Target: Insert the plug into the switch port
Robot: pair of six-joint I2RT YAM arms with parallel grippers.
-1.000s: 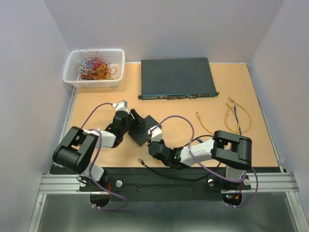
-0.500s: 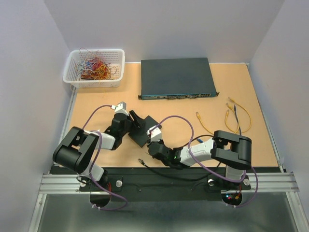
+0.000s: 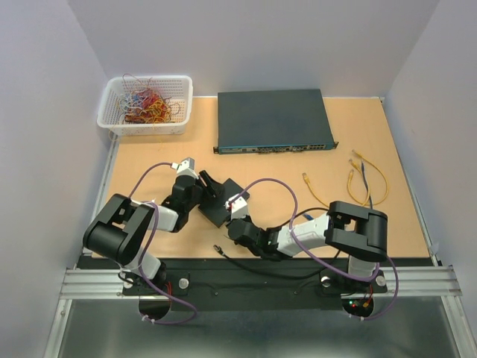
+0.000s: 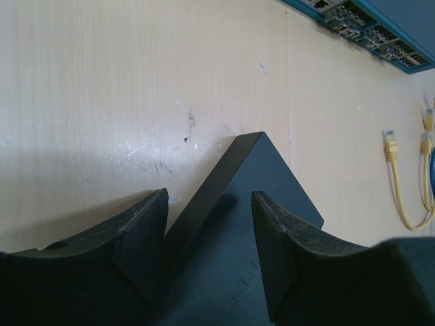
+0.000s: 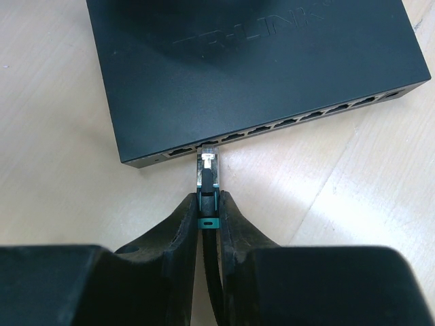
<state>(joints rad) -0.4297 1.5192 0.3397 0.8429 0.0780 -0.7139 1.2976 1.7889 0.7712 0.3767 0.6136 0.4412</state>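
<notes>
We clench R gripper (image 5: 207, 204) on clear-tipped black cable plug (image 5: 206, 164), aimed at flat black switch (image 5: 251, 68) port (image 5: 209, 145); L gripper (image 4: 207, 224) braces switch, grip unclear

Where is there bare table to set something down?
Bare tabletop between basket and left gripper, and right of the rack switch beyond the yellow cables. Crowded at the small switch, where the right gripper holds the plug.

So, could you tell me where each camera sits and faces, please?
Top external: above and behind, looking down on the table; left arm and right arm show.
Left wrist: on the left arm, looking across the table; its fingers straddle the small switch.
Right wrist: low, facing the small switch's ports; its end effector pinches the plug.
Shared: all three show the small switch.
</notes>
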